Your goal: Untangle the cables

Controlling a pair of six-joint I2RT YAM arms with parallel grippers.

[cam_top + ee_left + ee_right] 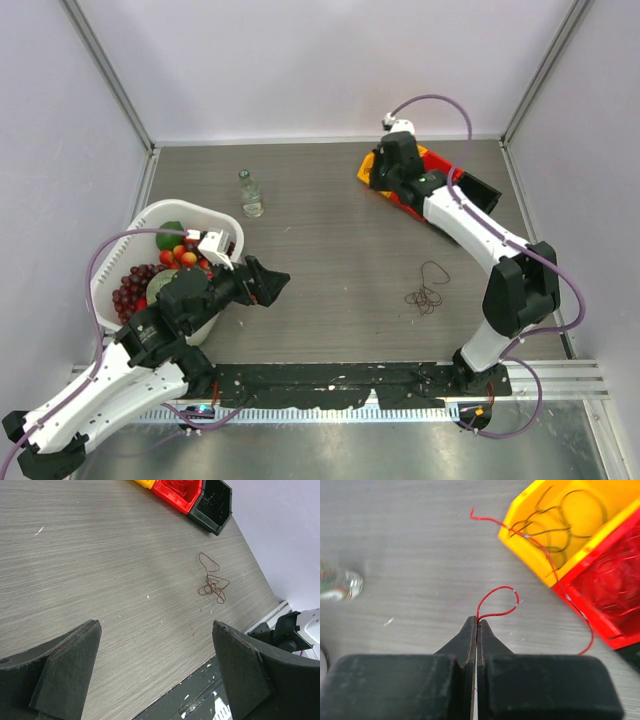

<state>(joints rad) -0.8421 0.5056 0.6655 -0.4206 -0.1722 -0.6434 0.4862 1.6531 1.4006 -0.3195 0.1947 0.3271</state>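
My right tool (476,622) is fully closed, w/ a red cable (512,597) pinched only at the very tips, low centre of the right wrist view. The cable makes one small loop just above the tips. A longer red run goes from upper centre over the corner of the yellow bin (590,540) and across the red bin (600,625). I cannot tell if it is the same piece.

Main risk, in my opinion: the grip is so slim that the cable slips out when I pull. Second risk: the red run crosses the dark cables (555,530) lying in the yellow bin, so a pull can drag them out too, or it catches on the bin wall and shifts the bin.

My left tool (156,626) is wide open and holds nothing, above the bare counter (100,555). A brown cable bundle (212,584) lies loose, right of centre in the left wrist view, well apart from both tools. The black bin (216,502) is at the top of that view. The bottle (250,193) and the white basket (190,205) w/ fruit are at the left of the top view, not in the way.
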